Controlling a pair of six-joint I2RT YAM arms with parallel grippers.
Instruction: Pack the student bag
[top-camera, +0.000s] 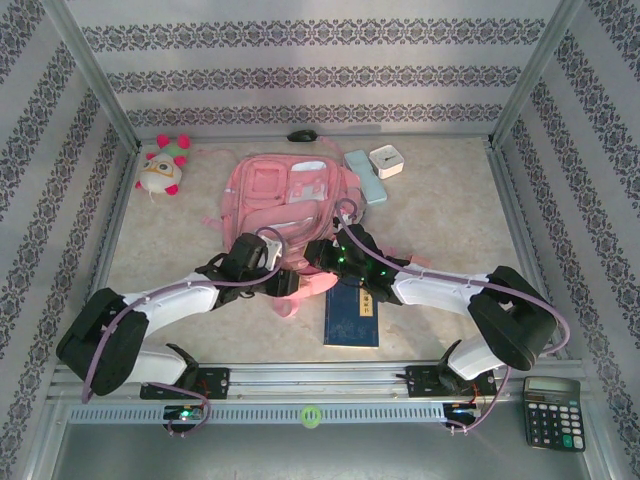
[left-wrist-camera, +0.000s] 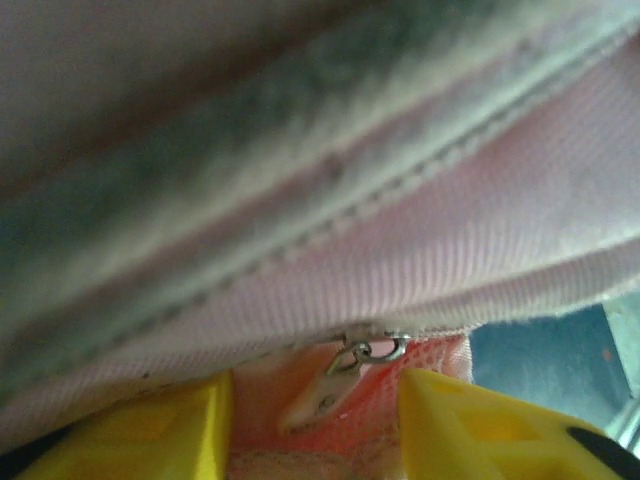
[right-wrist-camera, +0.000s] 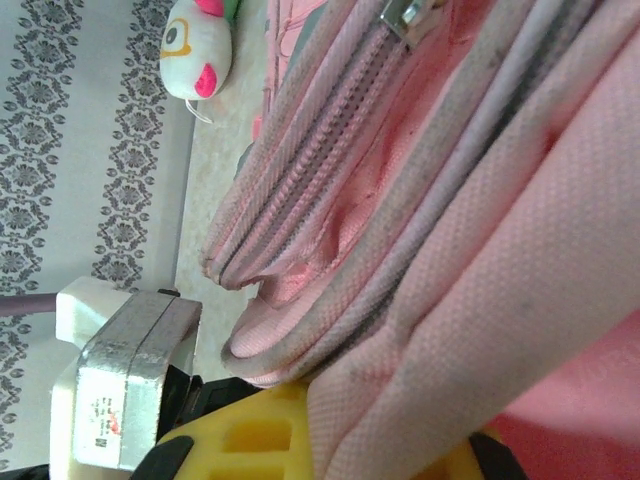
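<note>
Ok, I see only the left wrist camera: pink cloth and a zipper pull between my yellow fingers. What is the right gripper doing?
Observer: The right gripper is shut on a fold of the student bag, close beside the left gripper.
Operator: And the blue patch at my right?
Observer: A blue book, flat on the table by the bag's near edge.
Operator: Anything else?
Observer: A plush toy at the table's far left corner.

The backpack (top-camera: 290, 205) lay mid-desk (top-camera: 450, 230), a plush toy (top-camera: 163, 165) behind-left, a book (top-camera: 352, 315) before it, a calculator (top-camera: 552, 412) at the near right.
</note>
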